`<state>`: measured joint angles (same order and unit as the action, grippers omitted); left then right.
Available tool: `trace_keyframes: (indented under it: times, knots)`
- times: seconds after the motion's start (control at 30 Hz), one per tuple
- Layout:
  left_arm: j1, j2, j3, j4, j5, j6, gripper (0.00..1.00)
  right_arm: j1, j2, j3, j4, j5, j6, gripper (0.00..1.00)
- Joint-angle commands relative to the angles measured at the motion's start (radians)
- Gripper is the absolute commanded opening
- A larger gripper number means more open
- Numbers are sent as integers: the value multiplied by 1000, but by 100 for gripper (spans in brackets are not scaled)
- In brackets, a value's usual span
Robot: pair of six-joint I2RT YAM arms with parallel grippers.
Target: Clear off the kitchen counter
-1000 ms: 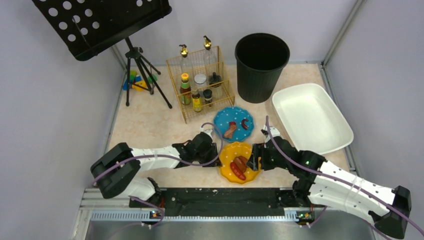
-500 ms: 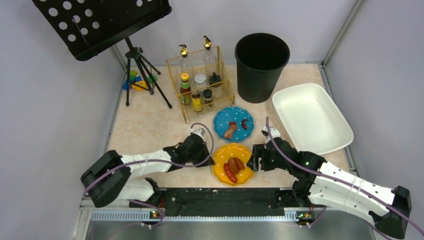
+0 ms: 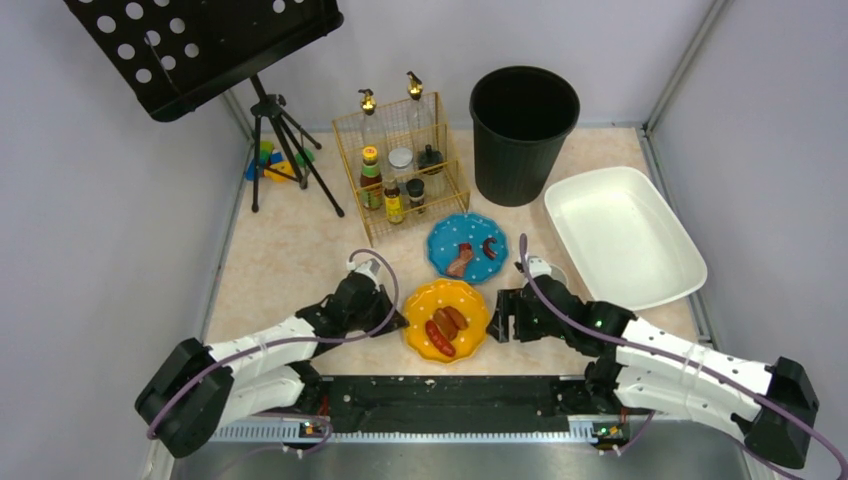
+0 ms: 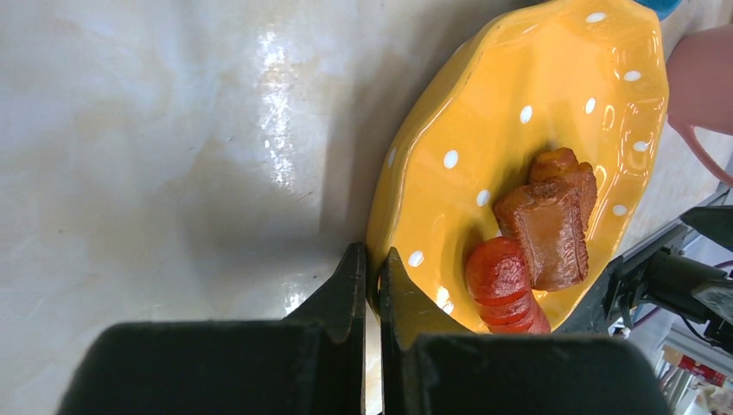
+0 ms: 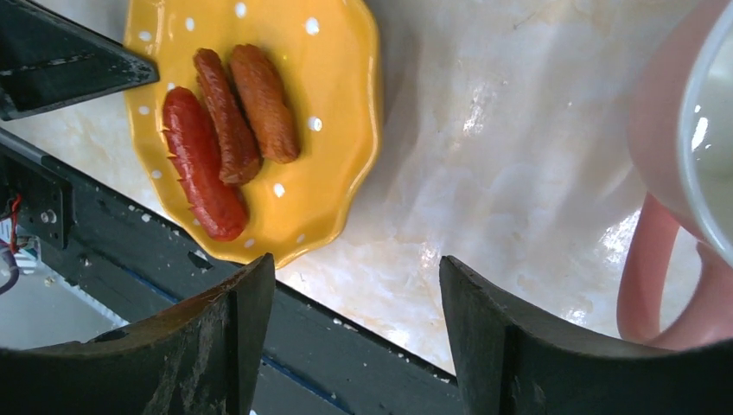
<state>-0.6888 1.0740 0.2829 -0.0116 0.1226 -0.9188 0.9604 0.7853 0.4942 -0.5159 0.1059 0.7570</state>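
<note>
The kitchen counter (image 3: 290, 250) is the big flat beige top with a marble look, and it lies under everything here. It is not cleared yet.

On the left, the left gripper (image 4: 370, 259) is low on the counter. Its 2 fingers are pinched tight on the left edge of a round yellow plate with white dots (image 4: 536, 86). The yellow plate sits at the near edge of the counter, between the 2 arms. On it lie 3 brown and red sausages (image 3: 440, 332).

Just behind it is a round blue plate with white dots (image 3: 440, 240), with 2 small bits of food on it.

To the right of the yellow plate, the right gripper (image 5: 356, 264) is spread wide and holds nothing. It hovers near the plate's right edge but does not touch it. A pink mug (image 5: 674, 130) stands just beside this gripper.

Further right lies a white plastic tub (image 3: 620, 235), and behind it stands a tall black bin (image 3: 523, 130).

I think the step now is moving the yellow plate. Next, the right gripper needs to close on the plate's right edge so the sausages do not roll off. The bin and tub are well away on the right, so the right gripper may need to help.
</note>
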Motion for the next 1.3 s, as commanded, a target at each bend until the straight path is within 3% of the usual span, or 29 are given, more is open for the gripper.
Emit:
trace_keyframes:
  times: [0.0,0.5,0.9,1.27]
  knots:
    - [31,-29,-83,-83,-77,23,0,13,35,-20,98,-26,33,69]
    - [32,-141,-152,-91,-86,-44,0,17,170,-106,371,12,157,69]
    - [32,-125,-149,-84,-72,-35,0,20,308,-192,698,48,272,68]
    - [32,-115,-148,-76,-63,-25,0,43,353,-243,875,134,308,60]
